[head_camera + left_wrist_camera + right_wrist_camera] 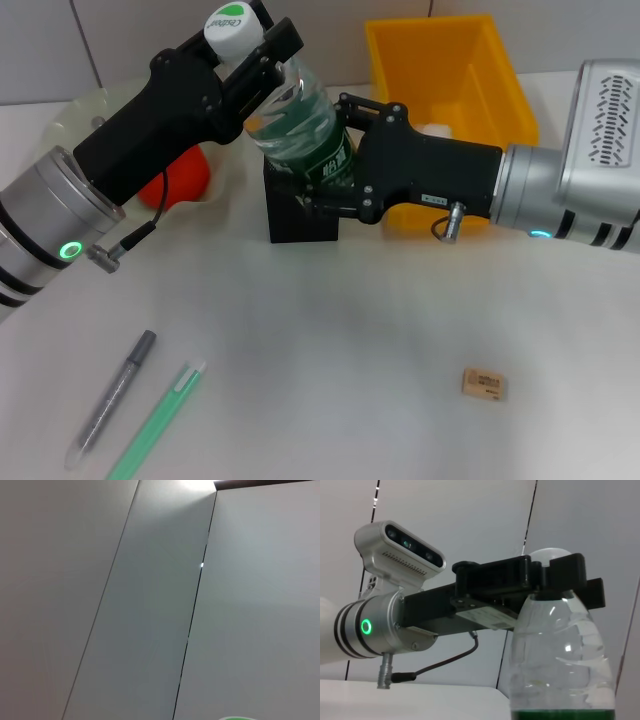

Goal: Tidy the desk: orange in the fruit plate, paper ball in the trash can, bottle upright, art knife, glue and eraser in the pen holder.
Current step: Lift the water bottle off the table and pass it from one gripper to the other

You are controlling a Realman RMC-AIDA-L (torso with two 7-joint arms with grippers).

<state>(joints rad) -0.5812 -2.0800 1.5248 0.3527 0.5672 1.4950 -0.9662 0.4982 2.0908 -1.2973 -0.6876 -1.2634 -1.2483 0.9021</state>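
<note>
The clear bottle with a white cap and green label leans slightly, cap toward the left, over the black mesh pen holder. My left gripper is closing on its neck just under the cap; the right wrist view shows the left gripper at the neck of the bottle. My right gripper is shut on the labelled body. The bottle's base is hidden. The orange lies in the fruit plate. A white wad, apparently the paper ball, sits in the yellow trash can. The eraser lies front right.
A grey pen-shaped item and a green one lie at the front left of the desk; I cannot tell which is the art knife and which the glue. The left wrist view shows only wall panels.
</note>
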